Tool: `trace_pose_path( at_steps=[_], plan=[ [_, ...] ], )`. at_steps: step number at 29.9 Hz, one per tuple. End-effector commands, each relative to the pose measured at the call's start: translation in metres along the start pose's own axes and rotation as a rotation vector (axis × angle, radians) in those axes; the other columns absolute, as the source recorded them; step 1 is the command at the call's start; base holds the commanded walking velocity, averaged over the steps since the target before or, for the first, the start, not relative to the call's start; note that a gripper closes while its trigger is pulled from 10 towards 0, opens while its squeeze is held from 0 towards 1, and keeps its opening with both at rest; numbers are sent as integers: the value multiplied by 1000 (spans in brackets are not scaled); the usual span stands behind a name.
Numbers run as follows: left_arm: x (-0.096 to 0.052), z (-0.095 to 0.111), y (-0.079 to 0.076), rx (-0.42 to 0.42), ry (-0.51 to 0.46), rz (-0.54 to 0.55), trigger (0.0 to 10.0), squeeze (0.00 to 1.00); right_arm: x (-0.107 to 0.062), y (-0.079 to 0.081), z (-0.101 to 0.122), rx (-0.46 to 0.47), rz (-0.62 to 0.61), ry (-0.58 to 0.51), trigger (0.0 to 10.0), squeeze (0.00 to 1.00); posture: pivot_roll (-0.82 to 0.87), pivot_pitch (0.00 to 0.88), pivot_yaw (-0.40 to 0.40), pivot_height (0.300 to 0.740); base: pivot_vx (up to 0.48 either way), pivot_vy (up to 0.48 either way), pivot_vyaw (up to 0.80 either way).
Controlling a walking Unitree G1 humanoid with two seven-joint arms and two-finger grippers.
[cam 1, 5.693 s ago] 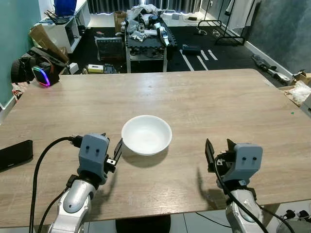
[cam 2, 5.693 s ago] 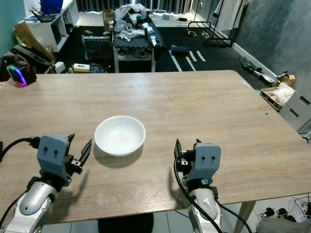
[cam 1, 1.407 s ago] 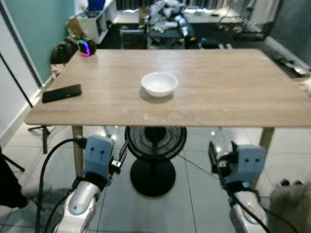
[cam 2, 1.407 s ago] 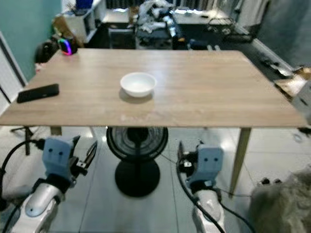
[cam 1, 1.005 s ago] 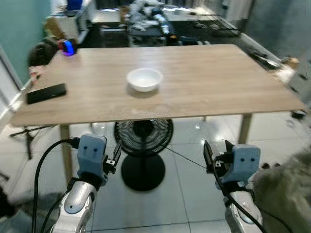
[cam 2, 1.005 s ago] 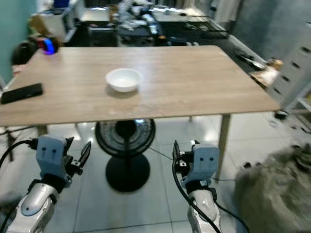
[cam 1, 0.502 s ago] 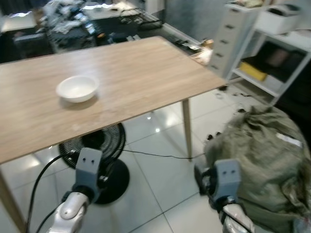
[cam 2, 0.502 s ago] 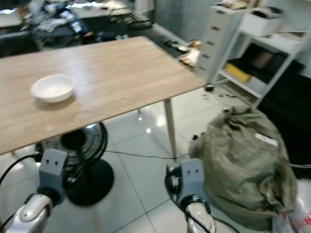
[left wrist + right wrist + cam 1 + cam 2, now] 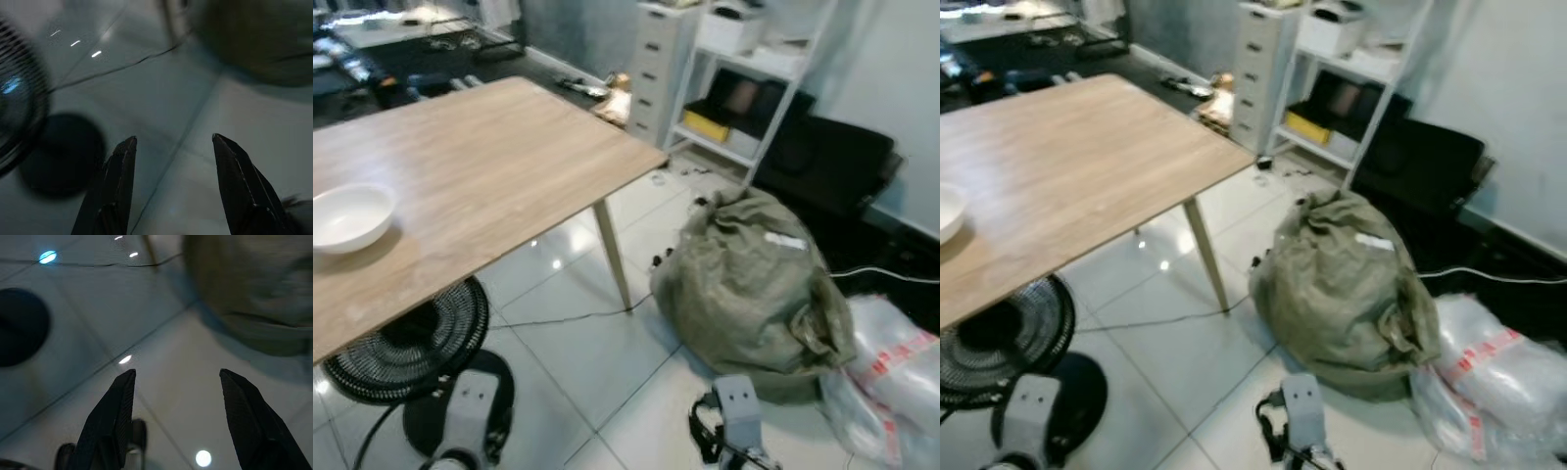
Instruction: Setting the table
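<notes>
Left eye view — bowl point(image 9: 350, 217) on table point(image 9: 499, 157); grippers low.

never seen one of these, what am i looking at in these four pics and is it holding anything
This is a walking humanoid robot with two arms, each ending in a gripper of two long black fingers. The two wide pictures come from a stereo camera on its head, looking forward and down. They show a wooden table with a white bowl on it, a fan on the tiled floor beneath, a big green sack, a white shelf and a plastic bag.

The two darker pictures come from cameras on the wrists, each looking along its own fingers at the floor. The left gripper and the right gripper both hang low, open, with nothing between the fingers. So it holds nothing.
</notes>
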State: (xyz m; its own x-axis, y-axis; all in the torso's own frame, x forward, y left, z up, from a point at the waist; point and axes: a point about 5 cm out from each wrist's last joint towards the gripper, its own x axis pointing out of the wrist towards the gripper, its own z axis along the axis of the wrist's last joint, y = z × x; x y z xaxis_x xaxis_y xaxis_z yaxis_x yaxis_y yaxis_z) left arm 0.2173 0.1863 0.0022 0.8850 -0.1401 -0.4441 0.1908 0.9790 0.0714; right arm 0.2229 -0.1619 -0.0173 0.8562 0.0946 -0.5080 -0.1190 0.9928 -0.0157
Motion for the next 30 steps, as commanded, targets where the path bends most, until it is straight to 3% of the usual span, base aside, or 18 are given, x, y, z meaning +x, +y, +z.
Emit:
trace_pose_path(
  at_steps=[1, 30],
  plan=[
    [-3, -10, 1, -14, 26, -15, 10000, 0, -4, -1, -13, 32, -30, 32, 10000, 0, -38, 0, 37, 740, 0, 0, -800],
    [8, -7, 1, 4, -23, -37, 10000, 0, -2, -5, -14, 52, -106, 20, 10000, 0, -56, 0, 59, 740, 0, 0, -800]
  ],
)
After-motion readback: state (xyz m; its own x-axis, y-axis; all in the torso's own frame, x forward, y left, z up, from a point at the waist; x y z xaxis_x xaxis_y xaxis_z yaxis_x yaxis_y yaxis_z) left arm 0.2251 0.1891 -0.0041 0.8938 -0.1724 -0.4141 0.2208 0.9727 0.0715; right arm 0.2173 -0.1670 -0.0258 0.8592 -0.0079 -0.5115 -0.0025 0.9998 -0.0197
